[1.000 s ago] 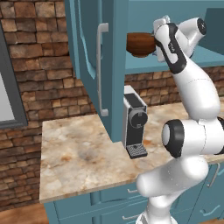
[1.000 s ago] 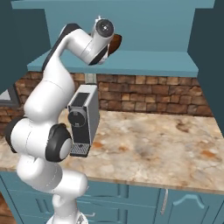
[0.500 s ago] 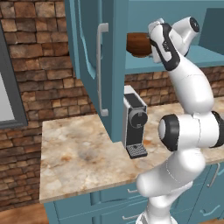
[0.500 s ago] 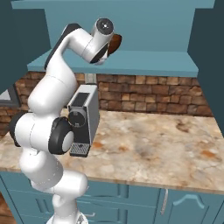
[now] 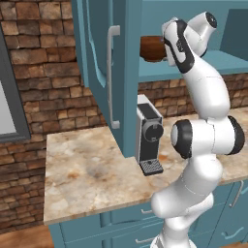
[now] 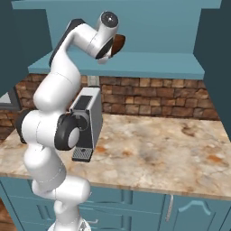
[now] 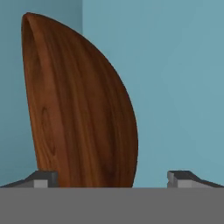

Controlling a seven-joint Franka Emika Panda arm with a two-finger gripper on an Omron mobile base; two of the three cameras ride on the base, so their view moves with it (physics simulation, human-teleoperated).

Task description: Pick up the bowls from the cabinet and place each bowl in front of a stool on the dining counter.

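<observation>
Sitting on the cabinet (image 5: 193, 68) shelf, wooden bowl (image 7: 78, 109) between the spread-open hand's (image 7: 112, 178) fingertips.

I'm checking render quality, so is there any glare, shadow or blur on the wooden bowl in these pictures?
Hand view: wooden bowl sharp, grain clear, soft sheen, no glare. Left base view: bowl dim in the cabinet shade. Right base view: bowl mostly hidden behind the arm, not blurred.

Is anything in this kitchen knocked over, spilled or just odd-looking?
Nothing stands out. The glossy reddish-brown wooden bowl sits on the teal-blue wall cabinet's shelf, and its sideways look in the hand view comes from the camera's roll. The open gripper has the bowl between its fingertips. The grey coffee machine stands upright on the marbled counter.
</observation>
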